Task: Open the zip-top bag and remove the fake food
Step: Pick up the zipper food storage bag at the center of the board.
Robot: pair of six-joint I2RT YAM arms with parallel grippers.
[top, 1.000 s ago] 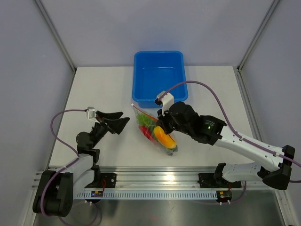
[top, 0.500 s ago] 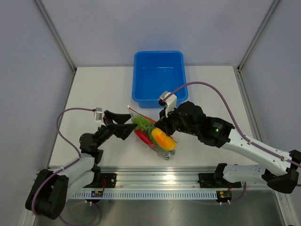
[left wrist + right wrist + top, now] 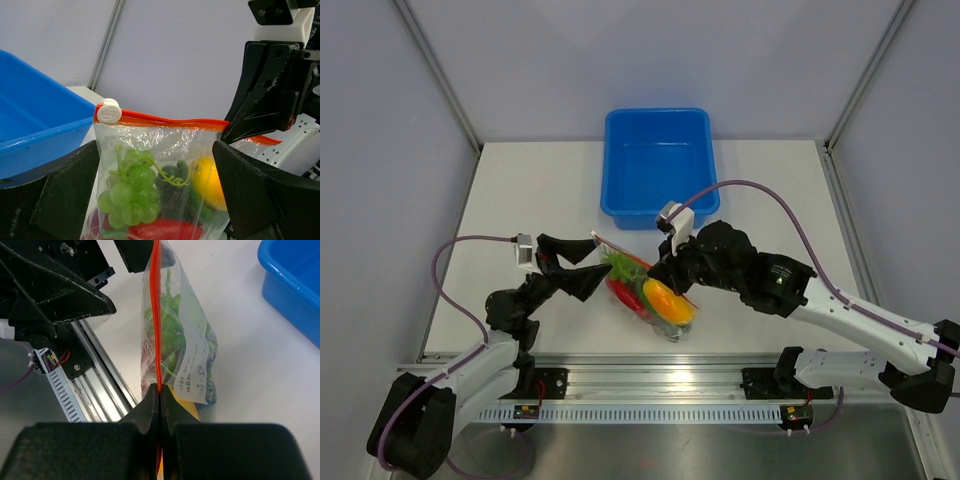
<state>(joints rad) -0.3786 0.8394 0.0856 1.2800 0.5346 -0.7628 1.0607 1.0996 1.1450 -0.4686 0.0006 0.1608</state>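
Observation:
The zip-top bag (image 3: 638, 288) hangs upright over the table, its orange-red zip strip (image 3: 170, 119) on top with a white slider (image 3: 108, 111) at the end towards the tub. My right gripper (image 3: 159, 392) is shut on the strip near the middle of the bag (image 3: 182, 340). Fake food shows through the plastic: green grapes (image 3: 127, 187), a red piece (image 3: 165, 231) and an orange-yellow piece (image 3: 210, 180). My left gripper (image 3: 155, 150) is open, both fingers on the same side of the bag just below the strip. In the top view the left gripper (image 3: 594, 262) sits at the bag's left end.
The blue tub (image 3: 657, 165) stands just behind the bag, its rim (image 3: 45, 140) close to the left finger. A metal rail (image 3: 660, 390) runs along the near table edge. White walls enclose the table on three sides.
My left gripper has moved right until its open fingers are close to one face of the bag. The right gripper has shifted the bag slightly towards the near table edge.

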